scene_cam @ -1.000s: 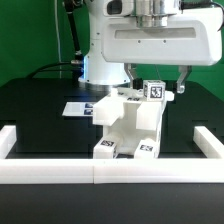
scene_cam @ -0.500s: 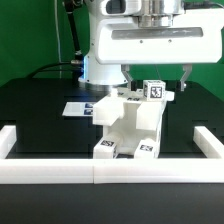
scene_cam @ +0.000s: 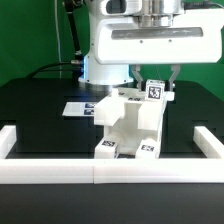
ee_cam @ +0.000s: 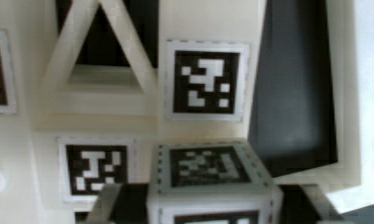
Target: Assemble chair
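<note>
Chair [scene_cam: 130, 125] lies mid-surface [scene_cam: 40, 110], feet toward 6 o'clock. Tool [scene_cam: 153, 79] sits directly above, set narrow around the tagged post [scene_cam: 155, 92] at the chair's 1 o'clock corner. It is apparently gripping it, though the wrist view blurs the contact.

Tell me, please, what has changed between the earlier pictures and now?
The claw has drawn its fingers in from wide apart toward the tagged post on top of the chair, one finger on each side. Whether they already pinch it is unclear. The chair, the marker board and the white border rails stayed where they were.
</note>
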You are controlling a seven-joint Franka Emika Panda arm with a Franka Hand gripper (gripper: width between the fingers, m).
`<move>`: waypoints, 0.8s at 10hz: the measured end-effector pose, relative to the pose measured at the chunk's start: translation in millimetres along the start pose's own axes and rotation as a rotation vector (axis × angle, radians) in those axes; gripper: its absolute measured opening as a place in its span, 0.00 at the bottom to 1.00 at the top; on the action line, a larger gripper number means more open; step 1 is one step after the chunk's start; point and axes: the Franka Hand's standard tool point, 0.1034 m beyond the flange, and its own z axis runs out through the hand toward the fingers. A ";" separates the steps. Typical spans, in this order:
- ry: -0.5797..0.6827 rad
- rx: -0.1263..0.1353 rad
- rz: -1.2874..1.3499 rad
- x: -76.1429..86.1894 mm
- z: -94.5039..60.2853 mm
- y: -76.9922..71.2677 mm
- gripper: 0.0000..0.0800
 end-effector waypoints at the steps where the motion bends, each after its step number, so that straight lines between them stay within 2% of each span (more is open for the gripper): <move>1: 0.000 0.002 0.085 -0.1 0.0 -0.3 0.36; 8: -0.001 0.002 0.529 -0.4 0.1 -1.1 0.36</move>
